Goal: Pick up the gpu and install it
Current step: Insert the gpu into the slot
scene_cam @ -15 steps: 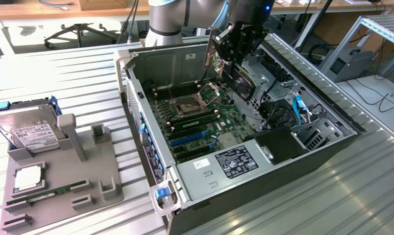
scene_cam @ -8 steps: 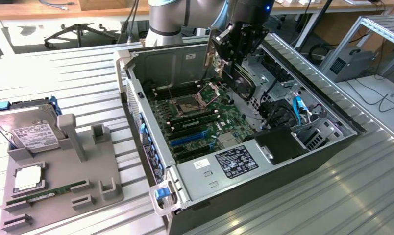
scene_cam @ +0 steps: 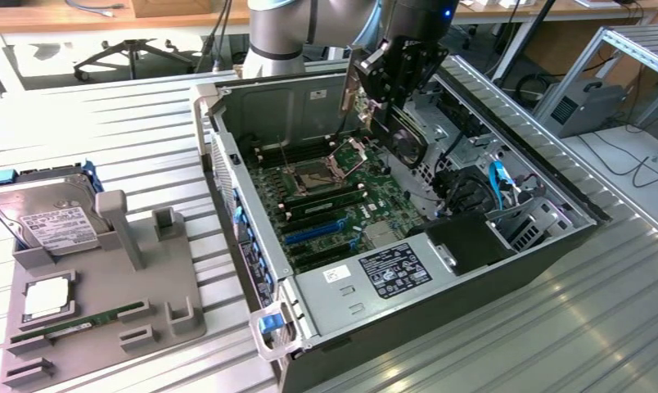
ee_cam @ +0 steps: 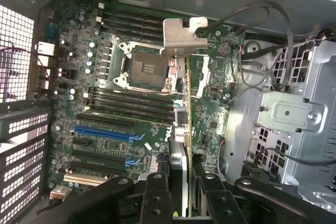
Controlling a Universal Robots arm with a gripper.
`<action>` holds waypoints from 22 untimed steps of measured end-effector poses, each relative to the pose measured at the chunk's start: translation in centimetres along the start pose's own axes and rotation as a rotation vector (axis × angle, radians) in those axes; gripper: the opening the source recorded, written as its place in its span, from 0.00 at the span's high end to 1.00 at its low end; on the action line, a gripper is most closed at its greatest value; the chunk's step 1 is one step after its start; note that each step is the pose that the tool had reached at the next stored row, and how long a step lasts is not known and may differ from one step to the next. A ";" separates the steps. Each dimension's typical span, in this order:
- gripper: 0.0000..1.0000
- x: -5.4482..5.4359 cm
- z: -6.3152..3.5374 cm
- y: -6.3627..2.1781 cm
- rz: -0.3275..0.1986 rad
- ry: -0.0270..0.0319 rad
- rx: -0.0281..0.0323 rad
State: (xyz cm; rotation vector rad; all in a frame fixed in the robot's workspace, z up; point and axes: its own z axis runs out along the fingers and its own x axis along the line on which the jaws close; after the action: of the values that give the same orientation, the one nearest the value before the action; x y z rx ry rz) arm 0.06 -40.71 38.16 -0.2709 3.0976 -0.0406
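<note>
One card in play — the gripper pinches the gpu narrowly, on edge above the motherboard; blue slots lie at 7 o'clock in the exterior view — its long axis crossing theirs.

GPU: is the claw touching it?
Touching. Wrist view: the GPU runs edge-on between the fingers of the claw, both pressed against its faces, no gap.
</note>
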 end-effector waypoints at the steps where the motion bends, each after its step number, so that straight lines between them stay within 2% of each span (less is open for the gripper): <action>1: 0.73 0.0 0.00 0.00 -0.001 0.0000 0.0001; 22: 0.73 0.0 0.01 0.00 -0.027 -0.0002 0.0024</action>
State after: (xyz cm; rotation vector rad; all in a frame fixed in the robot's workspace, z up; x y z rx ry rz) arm 0.06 -40.71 38.16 -0.3122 3.0936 -0.0449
